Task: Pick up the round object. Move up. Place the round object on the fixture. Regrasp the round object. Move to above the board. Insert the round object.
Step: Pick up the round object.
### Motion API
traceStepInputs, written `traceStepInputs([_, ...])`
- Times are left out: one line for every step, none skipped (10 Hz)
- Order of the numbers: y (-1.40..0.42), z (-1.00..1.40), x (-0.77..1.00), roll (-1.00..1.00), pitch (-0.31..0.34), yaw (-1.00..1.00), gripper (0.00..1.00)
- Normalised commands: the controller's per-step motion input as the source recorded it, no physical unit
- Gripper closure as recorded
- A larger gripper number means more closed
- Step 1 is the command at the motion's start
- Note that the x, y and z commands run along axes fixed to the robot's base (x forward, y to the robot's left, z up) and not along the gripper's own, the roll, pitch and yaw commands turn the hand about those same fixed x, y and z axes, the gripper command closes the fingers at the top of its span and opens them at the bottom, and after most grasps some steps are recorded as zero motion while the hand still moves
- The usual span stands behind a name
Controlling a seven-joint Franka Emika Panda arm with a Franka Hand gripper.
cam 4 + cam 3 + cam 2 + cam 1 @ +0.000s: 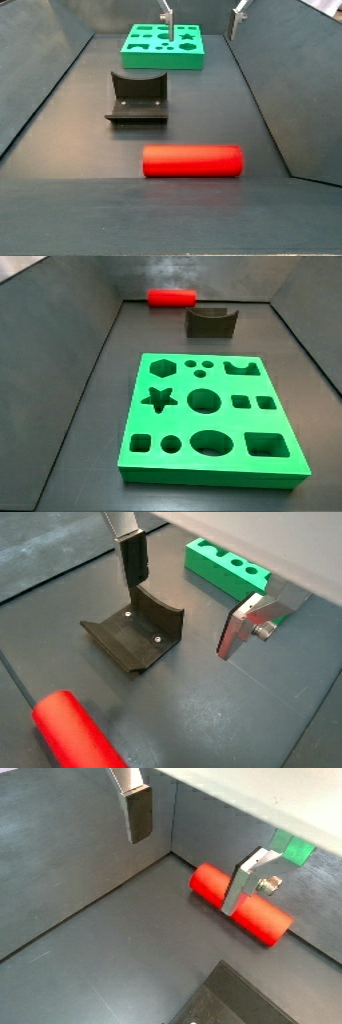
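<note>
The round object is a red cylinder lying on its side on the grey floor, close to an end wall, in both side views (pixel 171 297) (pixel 194 160) and both wrist views (pixel 241 903) (pixel 74 732). The dark fixture (pixel 211 322) (pixel 138 95) (pixel 134 637) stands between it and the green board (pixel 207 416) (pixel 164 45) (pixel 227 567). The fixture's notch holds nothing. My gripper (pixel 187 873) (pixel 181 619) (pixel 202 12) is open and empty, raised well above the floor, touching none of them. It is out of one side view.
Sloping grey walls (pixel 80 346) (pixel 267 70) enclose the floor on all sides. The cylinder lies near the corner where floor and wall meet (pixel 167 858). Bare floor (pixel 80 150) lies around the fixture.
</note>
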Motion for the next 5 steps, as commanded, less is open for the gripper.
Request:
traceStepInputs([0.02, 0.00, -0.23, 0.00, -0.063, -0.03, 0.00])
traceStepInputs([0.08, -0.04, 0.00, 0.00, 0.000, -0.87, 0.00])
traceStepInputs([0.00, -0.09, 0.00, 0.00, 0.000, -1.00, 0.00])
traceStepInputs([0.00, -0.10, 0.00, 0.00, 0.000, -1.00, 0.00])
traceStepInputs([0.00, -0.11, 0.00, 0.00, 0.000, -1.00, 0.00])
